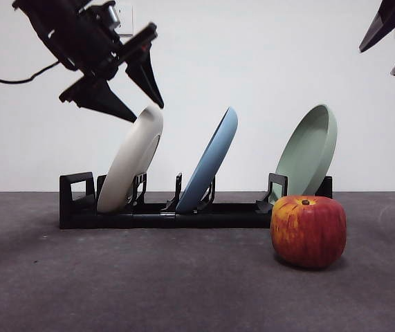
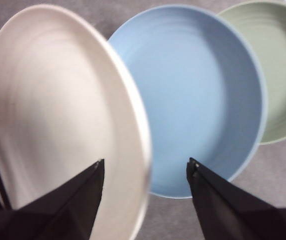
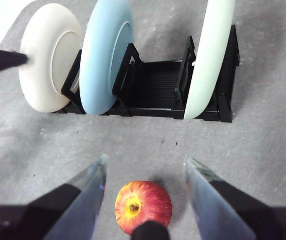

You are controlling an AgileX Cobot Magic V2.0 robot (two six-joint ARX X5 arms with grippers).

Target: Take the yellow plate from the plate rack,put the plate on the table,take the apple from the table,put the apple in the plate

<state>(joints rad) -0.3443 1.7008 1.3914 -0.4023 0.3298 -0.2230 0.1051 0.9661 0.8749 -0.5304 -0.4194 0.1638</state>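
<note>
The yellow plate (image 1: 131, 162), pale cream, stands tilted in the left slot of the black plate rack (image 1: 183, 216). My left gripper (image 1: 147, 112) is open just above the plate's top rim, one jaw on each side of it. In the left wrist view the plate's rim (image 2: 132, 150) lies between the jaws of the left gripper (image 2: 145, 162), not clamped. The red apple (image 1: 308, 230) sits on the table (image 1: 114, 290) in front of the rack's right end. My right gripper (image 3: 146, 160) is open high above the apple (image 3: 143, 205).
A light blue plate (image 1: 211, 159) stands in the rack's middle slot and a sage green plate (image 1: 311, 149) in the right slot. The right arm shows as black tips (image 1: 391, 28) at the top right corner. A white wall lies behind.
</note>
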